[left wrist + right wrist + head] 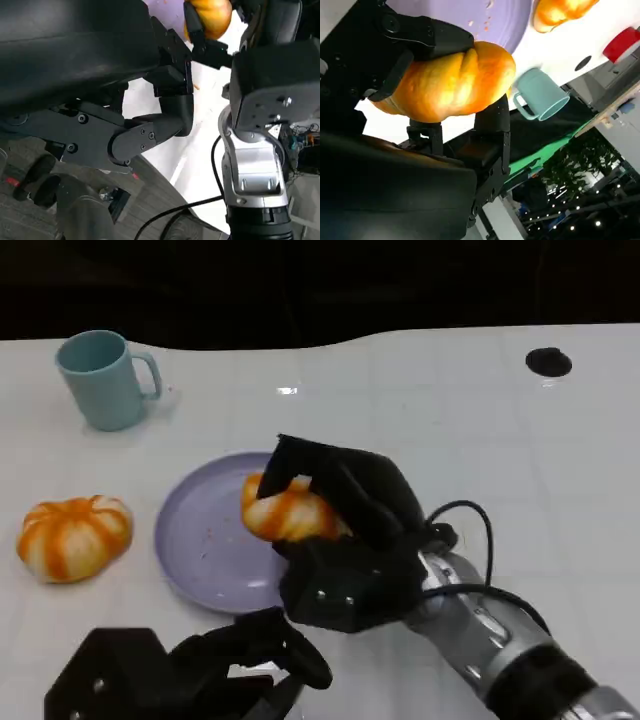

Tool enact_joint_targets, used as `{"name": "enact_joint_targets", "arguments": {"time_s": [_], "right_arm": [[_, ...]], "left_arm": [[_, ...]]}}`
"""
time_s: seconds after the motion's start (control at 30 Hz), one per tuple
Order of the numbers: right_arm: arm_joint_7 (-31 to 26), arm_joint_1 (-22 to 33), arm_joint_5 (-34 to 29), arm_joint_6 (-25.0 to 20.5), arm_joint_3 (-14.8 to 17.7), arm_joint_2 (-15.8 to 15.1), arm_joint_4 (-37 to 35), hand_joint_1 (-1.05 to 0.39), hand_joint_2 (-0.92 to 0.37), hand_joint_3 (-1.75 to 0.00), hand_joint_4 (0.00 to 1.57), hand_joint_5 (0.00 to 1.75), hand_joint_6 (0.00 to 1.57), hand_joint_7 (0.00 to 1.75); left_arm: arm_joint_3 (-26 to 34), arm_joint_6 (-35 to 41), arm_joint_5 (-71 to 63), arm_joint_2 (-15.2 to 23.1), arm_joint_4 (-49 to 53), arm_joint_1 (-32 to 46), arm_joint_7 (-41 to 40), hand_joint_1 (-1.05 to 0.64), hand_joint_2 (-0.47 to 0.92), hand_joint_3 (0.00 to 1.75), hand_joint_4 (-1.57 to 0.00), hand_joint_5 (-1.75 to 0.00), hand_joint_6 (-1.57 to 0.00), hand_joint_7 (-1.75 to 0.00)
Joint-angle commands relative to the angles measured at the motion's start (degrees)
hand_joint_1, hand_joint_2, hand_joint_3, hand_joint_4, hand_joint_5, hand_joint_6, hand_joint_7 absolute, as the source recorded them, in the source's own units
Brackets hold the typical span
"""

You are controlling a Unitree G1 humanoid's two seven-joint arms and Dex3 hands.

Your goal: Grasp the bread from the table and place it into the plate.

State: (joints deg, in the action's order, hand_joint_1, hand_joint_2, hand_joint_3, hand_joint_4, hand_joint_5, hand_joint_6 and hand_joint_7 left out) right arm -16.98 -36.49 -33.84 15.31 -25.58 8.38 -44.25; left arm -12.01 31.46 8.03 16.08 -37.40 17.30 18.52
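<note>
Fingers (427, 37) of the right hand (345, 540) wrap tightly round a bread roll (288, 512), one across its top and others pressing from below, and hold it over the right part of the lilac plate (195, 540). Low at the near edge of the table (450, 410), the left hand (190, 670) has its fingers curled inward with nothing in them. A second roll (75, 535) lies on the table left of the plate, with a teal mug (100, 378) standing farther back.
</note>
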Motion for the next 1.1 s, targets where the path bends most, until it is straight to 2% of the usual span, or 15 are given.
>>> {"name": "enact_joint_targets", "arguments": {"time_s": [0.03,0.07,0.13,0.17,0.2,0.27,0.3,0.37,0.43,0.57,0.7,0.9,1.1], "right_arm": [[0.28,-4.18,1.6,-1.58,0.82,2.01,-5.21,-0.14,-0.44,-1.17,0.83,1.75,0.65,1.57],[1.3,-4.68,2.38,-2.07,1.18,2.42,-5.94,-0.14,-0.47,-1.1,0.78,1.75,0.7,1.33],[3.5,-5.41,3.85,-2.85,1.72,2.91,-6.8,-0.15,-0.53,-0.96,0.69,1.75,0.76,0.99],[5.23,-5.85,4.07,-3.59,1.49,2.77,-6.83,-0.17,-0.57,-0.84,0.58,1.57,0.75,0.76],[6.88,-6.42,3.51,-4.19,0.67,2.3,-6.77,-0.2,-0.65,-0.68,0.54,1.27,0.73,0.56],[10.04,-7.31,1.6,-5.84,-1.39,1.2,-6.04,-0.35,-0.82,-0.34,0.27,0.68,0.54,0.2],[11.15,-7.51,0.87,-6.5,-2.12,0.81,-5.6,-0.41,-0.87,-0.25,0.19,0.56,0.48,0.12],[13.01,-7.66,-0.32,-7.73,-3.41,0.13,-4.61,-0.51,-0.91,-0.2,0.07,0.44,0.38,0.03],[15.53,-7.62,-1.1,-9.37,-4.35,-0.44,-3.23,-0.58,-0.92,-0.23,0.02,0.39,0.31,0.01],[21.74,-6.83,-0.65,-13.05,-5.08,-1.36,0.75,-0.7,-0.92,-0.33,0.0,0.21,0.18,0.0],[26.77,-5.56,0.3,-15.61,-5.01,-2.18,4.97,-0.77,-0.92,-0.34,0.0,0.11,0.13,0.0],[33.77,-1.54,1.13,-19.47,-4.85,-5.16,16.04,-0.83,-0.92,-0.35,0.02,0.11,0.12,0.0],[36.93,5.63,2.22,-20.6,-3.09,-10.25,30.72,-0.78,-0.92,-0.36,0.08,0.15,0.16,0.03]], "left_arm": [[-0.5,0.37,-0.68,0.39,-1.08,0.67,-0.91,-0.38,0.88,0.64,-0.68,-1.75,-0.54,-1.55],[-0.62,0.29,-0.8,0.4,-1.13,0.72,-0.99,-0.38,0.88,0.65,-0.69,-1.75,-0.54,-1.55],[-0.74,0.32,-0.86,0.42,-1.27,0.78,-1.19,-0.39,0.87,0.65,-0.69,-1.75,-0.54,-1.55],[-0.71,0.54,-0.72,0.32,-1.4,0.82,-1.25,-0.39,0.87,0.65,-0.69,-1.75,-0.54,-1.55],[-0.66,0.95,-0.59,0.18,-1.57,0.83,-1.35,-0.38,0.87,0.66,-0.69,-1.75,-0.54,-1.55],[-0.65,1.16,-0.57,0.05,-1.76,0.85,-1.48,-0.38,0.87,0.67,-0.69,-1.75,-0.55,-1.55],[-0.64,1.26,-0.57,0.01,-1.82,0.83,-1.52,-0.37,0.86,0.67,-0.69,-1.75,-0.55,-1.55],[-0.54,1.54,-0.49,-0.03,-1.97,0.82,-1.55,-0.37,0.85,0.71,-0.69,-1.75,-0.54,-1.56],[-0.39,1.34,-0.38,-0.05,-1.9,0.85,-1.42,-0.37,0.84,0.73,-0.7,-1.75,-0.54,-1.56],[-0.3,1.61,-0.54,0.27,-2.15,0.72,-1.32,-0.37,0.83,0.74,-0.7,-1.75,-0.54,-1.56],[-0.01,1.84,-0.46,0.29,-2.01,0.53,-1.32,-0.38,0.83,0.74,-0.7,-1.75,-0.54,-1.56],[0.77,1.57,0.15,0.24,-1.39,0.51,-0.72,-0.37,0.83,0.73,-0.7,-1.75,-0.54,-1.55],[1.05,1.38,0.73,0.48,-1.02,0.49,-0.66,-0.36,0.83,0.72,-0.7,-1.75,-0.53,-1.54]]}}
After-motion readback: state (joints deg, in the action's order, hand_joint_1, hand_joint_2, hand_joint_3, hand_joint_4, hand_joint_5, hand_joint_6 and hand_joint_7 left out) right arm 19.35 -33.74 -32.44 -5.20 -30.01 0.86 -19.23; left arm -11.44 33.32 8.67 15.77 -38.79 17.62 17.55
